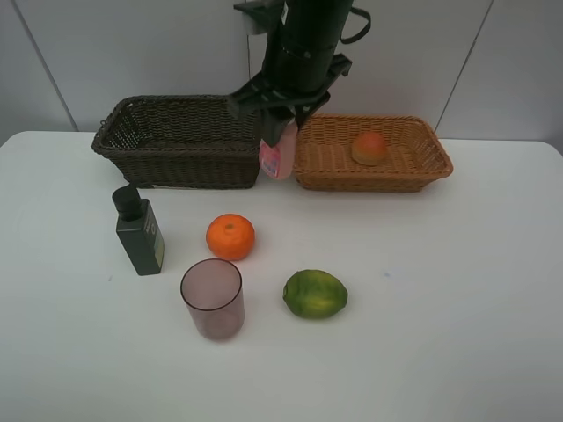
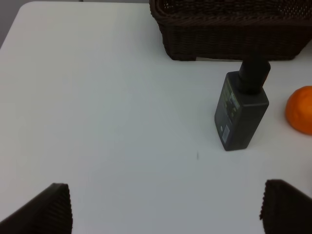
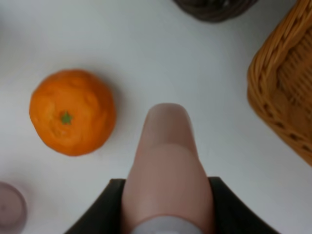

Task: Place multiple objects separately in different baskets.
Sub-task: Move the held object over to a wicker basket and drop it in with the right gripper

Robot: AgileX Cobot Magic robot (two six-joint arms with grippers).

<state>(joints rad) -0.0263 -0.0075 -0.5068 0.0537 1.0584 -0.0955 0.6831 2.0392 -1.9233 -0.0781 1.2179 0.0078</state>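
My right gripper (image 1: pixel 283 130) is shut on the pink bottle (image 1: pixel 277 159) and holds it in the air over the gap between the dark brown basket (image 1: pixel 176 167) and the tan basket (image 1: pixel 369 178). The right wrist view shows the pink bottle (image 3: pixel 168 175) hanging above the table. A red-yellow fruit (image 1: pixel 370 148) lies in the tan basket. On the table are the orange (image 1: pixel 230 237), the lime (image 1: pixel 315 294), the purplish cup (image 1: pixel 212 299) and the dark green bottle (image 1: pixel 139 233). My left gripper (image 2: pixel 165 200) is open and empty, above bare table short of the dark green bottle (image 2: pixel 241 112).
The dark basket holds nothing that I can see. The right wrist view shows the orange (image 3: pixel 72 112), the tan basket's corner (image 3: pixel 287 83) and the cup's rim (image 3: pixel 9 209). The left wrist view shows the dark basket (image 2: pixel 229 34) and the orange's edge (image 2: pixel 301 109).
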